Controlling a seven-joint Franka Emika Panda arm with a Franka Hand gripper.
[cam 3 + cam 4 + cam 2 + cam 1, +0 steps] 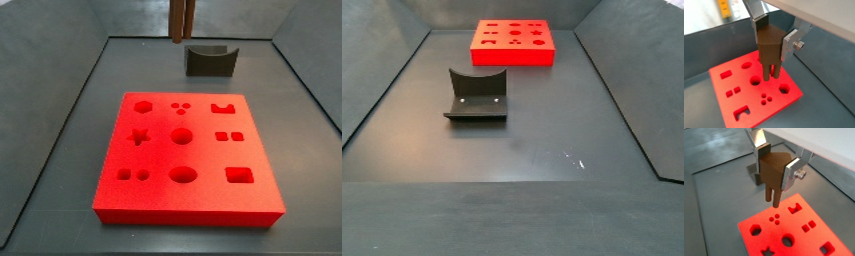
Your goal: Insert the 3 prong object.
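Note:
My gripper (pixel 775 165) is shut on the 3 prong object (pixel 771 174), a small brown piece with thin prongs pointing down; both wrist views show it, the piece also here (pixel 769 49) between the silver fingers (pixel 790 44). It hangs in the air above the red board (pixel 791 234), (pixel 747 82). The board's three small round holes (pixel 776 219), (pixel 765 98) lie a little beyond the prong tips. In a side view only the lower part of the piece (pixel 183 20) shows at the top edge, past the board's far end (pixel 187 160).
The dark fixture with a curved notch (pixel 209 60), (pixel 476 95) stands on the grey floor between the board (pixel 513 42) and the open floor. Sloped grey walls (pixel 54 130) enclose the floor. The board has several other shaped holes.

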